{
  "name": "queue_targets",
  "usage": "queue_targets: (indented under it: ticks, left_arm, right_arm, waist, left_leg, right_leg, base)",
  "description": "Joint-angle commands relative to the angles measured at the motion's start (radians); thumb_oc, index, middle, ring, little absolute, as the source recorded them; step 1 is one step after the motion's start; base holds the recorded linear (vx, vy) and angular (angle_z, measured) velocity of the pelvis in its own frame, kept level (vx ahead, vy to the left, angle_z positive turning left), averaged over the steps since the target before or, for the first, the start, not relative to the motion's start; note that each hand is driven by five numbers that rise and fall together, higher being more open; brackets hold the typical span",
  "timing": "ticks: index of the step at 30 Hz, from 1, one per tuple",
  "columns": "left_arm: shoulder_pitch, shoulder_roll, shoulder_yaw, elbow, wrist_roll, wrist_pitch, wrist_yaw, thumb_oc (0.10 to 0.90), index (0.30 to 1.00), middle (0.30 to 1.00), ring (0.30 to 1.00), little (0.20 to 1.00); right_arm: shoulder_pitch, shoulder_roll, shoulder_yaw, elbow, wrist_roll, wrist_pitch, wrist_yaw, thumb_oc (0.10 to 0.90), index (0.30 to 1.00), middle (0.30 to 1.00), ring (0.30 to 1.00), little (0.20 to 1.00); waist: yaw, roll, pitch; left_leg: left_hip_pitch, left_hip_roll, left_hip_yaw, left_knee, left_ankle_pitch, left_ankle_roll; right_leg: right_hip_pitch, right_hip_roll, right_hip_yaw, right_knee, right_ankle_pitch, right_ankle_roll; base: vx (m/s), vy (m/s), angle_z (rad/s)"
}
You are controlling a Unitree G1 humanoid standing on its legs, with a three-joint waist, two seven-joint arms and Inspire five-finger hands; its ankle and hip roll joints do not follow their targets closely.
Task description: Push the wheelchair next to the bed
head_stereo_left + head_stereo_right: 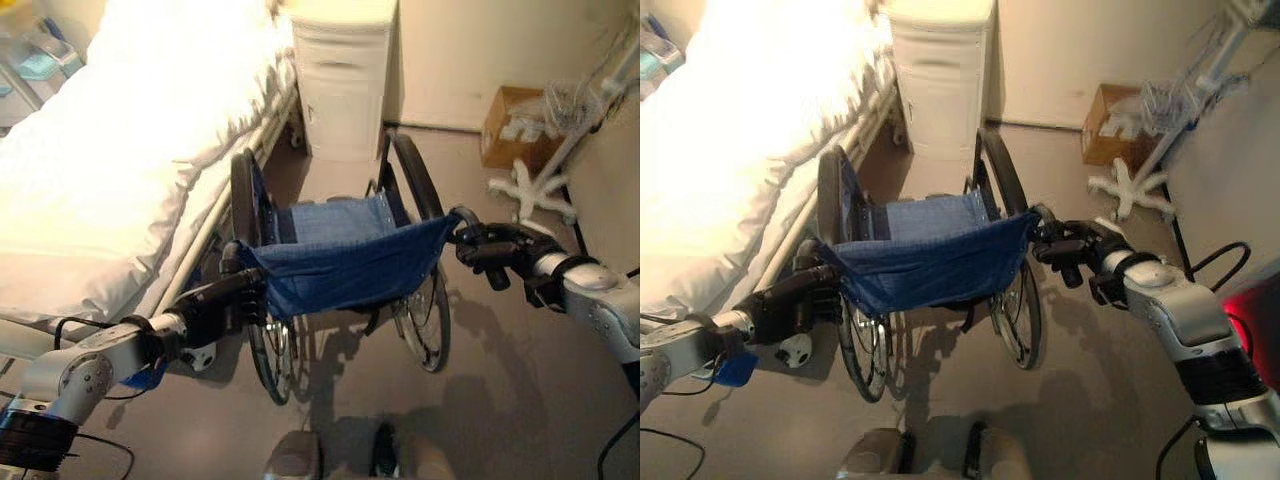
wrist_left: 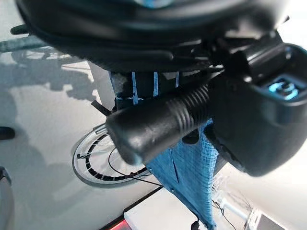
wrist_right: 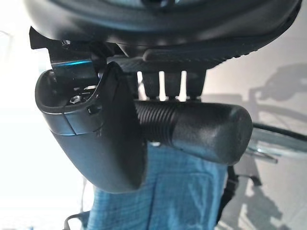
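While both hands grip its handles, the wheelchair (image 1: pixel 340 250) stands beside the bed (image 1: pixel 130 150).

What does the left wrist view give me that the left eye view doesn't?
Left wrist view alone: the left hand close up, fingers curled round the ribbed black push handle. Left eye view alone: the bed beside the wheelchair, the white cabinet ahead, and the right hand on the other handle. Both: the blue backrest fabric and a wheel.

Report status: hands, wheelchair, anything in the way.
Left hand shut on left push handle, right hand shut on right push handle. Wheelchair alongside the bed. White cabinet straight ahead.
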Motion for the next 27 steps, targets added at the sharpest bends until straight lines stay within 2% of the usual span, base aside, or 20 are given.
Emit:
queue_targets:
  ticks: [1,3,4,6,7,8,9,11,12,13,14,16,18,20,23,24,27]
  left_arm:
    - [-0.220,-0.011,0.154,-0.011,-0.049,-0.194,-0.022,0.400,0.300,0.300,0.300,0.300]
    - [-0.194,-0.002,0.170,-0.018,-0.060,-0.203,-0.030,0.400,0.300,0.300,0.300,0.300]
    - [-0.171,0.000,0.186,-0.027,-0.060,-0.209,-0.038,0.400,0.300,0.300,0.300,0.300]
    - [-0.140,-0.015,0.205,-0.040,-0.046,-0.211,-0.053,0.400,0.300,0.300,0.300,0.300]
    - [-0.134,-0.018,0.208,-0.042,-0.044,-0.211,-0.055,0.400,0.300,0.300,0.300,0.300]
    - [-0.089,-0.039,0.231,-0.066,-0.027,-0.216,-0.053,0.400,0.300,0.300,0.300,0.300]
    - [-0.050,-0.058,0.251,-0.089,-0.015,-0.221,-0.048,0.400,0.300,0.300,0.300,0.300]
    - [0.001,-0.081,0.289,-0.111,-0.001,-0.217,-0.052,0.400,0.300,0.300,0.300,0.300]
    - [0.011,-0.082,0.308,-0.113,0.000,-0.203,-0.056,0.400,0.300,0.300,0.300,0.300]
    - [0.011,-0.081,0.310,-0.114,-0.001,-0.200,-0.056,0.400,0.300,0.300,0.300,0.300]
    - [0.003,-0.071,0.312,-0.111,-0.012,-0.179,-0.061,0.400,0.300,0.300,0.300,0.300]
    - [-0.009,-0.063,0.308,-0.106,-0.015,-0.165,-0.062,0.400,0.300,0.300,0.300,0.300]
    - [-0.054,-0.032,0.277,-0.093,-0.030,-0.147,-0.056,0.400,0.300,0.300,0.300,0.300]
    - [-0.069,-0.022,0.262,-0.088,-0.029,-0.152,-0.056,0.400,0.300,0.300,0.300,0.300]
    - [-0.093,0.001,0.242,-0.084,-0.033,-0.162,-0.062,0.400,0.300,0.300,0.300,0.300]
    - [-0.103,0.003,0.235,-0.074,-0.025,-0.164,-0.067,0.400,0.300,0.300,0.300,0.300]
    - [-0.111,-0.006,0.222,-0.072,-0.001,-0.167,-0.066,0.400,0.300,0.300,0.300,0.300]
  right_arm:
    - [-0.036,-0.076,0.028,-0.120,0.081,-0.103,0.083,0.400,0.300,0.300,0.300,0.300]
    - [-0.033,-0.075,0.027,-0.134,0.081,-0.096,0.073,0.400,0.300,0.300,0.300,0.300]
    - [-0.034,-0.061,0.030,-0.137,0.072,-0.090,0.061,0.400,0.300,0.300,0.300,0.300]
    - [-0.024,-0.042,0.029,-0.133,0.059,-0.090,0.056,0.400,0.300,0.300,0.300,0.300]
    - [-0.021,-0.040,0.029,-0.133,0.058,-0.090,0.054,0.400,0.300,0.300,0.300,0.300]
    - [0.006,-0.026,0.017,-0.147,0.040,-0.090,0.072,0.400,0.300,0.300,0.300,0.300]
    - [0.035,-0.023,0.003,-0.171,0.035,-0.086,0.082,0.400,0.300,0.300,0.300,0.300]
    - [0.086,-0.022,-0.031,-0.206,0.031,-0.084,0.100,0.400,0.300,0.300,0.300,0.300]
    - [0.110,-0.027,-0.058,-0.218,0.034,-0.082,0.116,0.400,0.300,0.300,0.300,0.300]
    - [0.117,-0.026,-0.065,-0.222,0.035,-0.080,0.117,0.400,0.300,0.300,0.300,0.300]
    - [0.158,-0.020,-0.099,-0.228,0.032,-0.087,0.122,0.400,0.300,0.300,0.300,0.300]
    - [0.177,-0.017,-0.117,-0.229,0.035,-0.091,0.124,0.400,0.300,0.300,0.300,0.300]
    - [0.190,-0.016,-0.126,-0.230,0.063,-0.103,0.103,0.400,0.300,0.300,0.300,0.300]
    - [0.192,-0.015,-0.124,-0.230,0.073,-0.112,0.096,0.400,0.300,0.300,0.300,0.300]
    - [0.200,-0.001,-0.114,-0.231,0.089,-0.135,0.082,0.400,0.300,0.300,0.300,0.300]
    - [0.201,0.019,-0.101,-0.225,0.077,-0.145,0.083,0.400,0.300,0.300,0.300,0.300]
    - [0.199,0.040,-0.087,-0.219,0.065,-0.152,0.078,0.400,0.300,0.300,0.300,0.300]
  waist:
    - [-0.084,0.001,-0.085]
    - [-0.071,0.012,-0.077]
    - [-0.060,0.023,-0.075]
    - [-0.046,0.043,-0.077]
    - [-0.045,0.044,-0.077]
    - [-0.036,0.059,-0.080]
    - [-0.032,0.064,-0.078]
    - [-0.029,0.070,-0.083]
    - [-0.034,0.071,-0.091]
    - [-0.036,0.071,-0.093]
    - [-0.044,0.072,-0.103]
    - [-0.045,0.069,-0.108]
    - [-0.051,0.062,-0.113]
    - [-0.053,0.062,-0.112]
    - [-0.045,0.057,-0.120]
    - [-0.036,0.058,-0.123]
    - [-0.024,0.060,-0.129]
  left_leg:
    - [0.070,0.013,0.060,-0.007,0.101,0.111]
    - [0.083,0.032,0.053,-0.178,0.109,0.125]
    - [0.100,0.054,0.048,-0.331,0.132,0.127]
    - [0.117,0.102,0.018,-0.529,0.198,0.104]
    - [0.121,0.108,0.013,-0.547,0.207,0.101]
    - [0.118,0.155,-0.026,-0.652,0.269,0.082]
    - [0.127,0.185,-0.049,-0.713,0.305,0.072]
    - [0.129,0.214,-0.077,-0.735,0.321,0.068]
    - [0.136,0.215,-0.055,-0.724,0.287,0.070]
    - [0.138,0.212,-0.046,-0.720,0.277,0.071]
    - [0.142,0.196,-0.012,-0.697,0.221,0.075]
    - [0.137,0.181,-0.002,-0.668,0.189,0.080]
    - [0.129,0.130,0.018,-0.623,0.109,0.109]
    - [0.133,0.115,0.028,-0.622,0.096,0.122]
    - [0.143,0.068,0.059,-0.616,0.061,0.163]
    - [0.158,0.054,0.081,-0.623,0.045,0.179]
    - [0.179,0.035,0.104,-0.638,0.030,0.196]
  right_leg:
    - [0.109,0.032,-0.058,-0.261,0.218,0.023]
    - [0.140,0.047,-0.027,-0.263,0.201,0.031]
    - [0.166,0.066,-0.001,-0.268,0.181,0.036]
    - [0.201,0.084,0.016,-0.272,0.150,0.044]
    - [0.207,0.085,0.018,-0.273,0.147,0.045]
    - [0.234,0.094,0.042,-0.273,0.122,0.050]
    - [0.256,0.092,0.063,-0.269,0.104,0.054]
    - [0.273,0.076,0.094,-0.253,0.078,0.064]
    - [0.283,0.051,0.093,-0.241,0.065,0.079]
    - [0.286,0.043,0.092,-0.237,0.061,0.083]
    - [0.293,0.008,0.075,-0.216,0.048,0.103]
    - [0.292,-0.012,0.069,-0.200,0.045,0.113]
    - [0.275,-0.060,0.062,-0.150,0.059,0.136]
    - [0.261,-0.072,0.060,-0.118,0.072,0.143]
    - [0.236,-0.096,0.033,-0.046,0.109,0.160]
    - [0.225,-0.113,0.005,-0.008,0.135,0.159]
    - [0.219,-0.126,-0.023,0.015,0.159,0.154]
  base:
    - [0.28,0.154,-0.03]
    - [0.32,0.227,0.12]
    - [0.42,0.333,0.09]
    - [0.38,0.311,-0.02]
    - [0.39,0.322,-0.08]
    - [0.45,0.386,-0.14]
    - [0.50,0.432,-0.22]
    - [0.43,0.413,-0.64]
    - [0.34,0.353,-0.85]
    - [0.36,0.397,-0.96]
    - [0.24,0.273,-0.72]
    - [0.22,0.292,-0.46]
    - [0.25,0.405,-0.24]
    - [0.16,0.268,-0.15]
    - [0.17,0.289,-0.12]
    - [0.16,0.249,-0.14]
    - [0.12,0.159,-0.26]
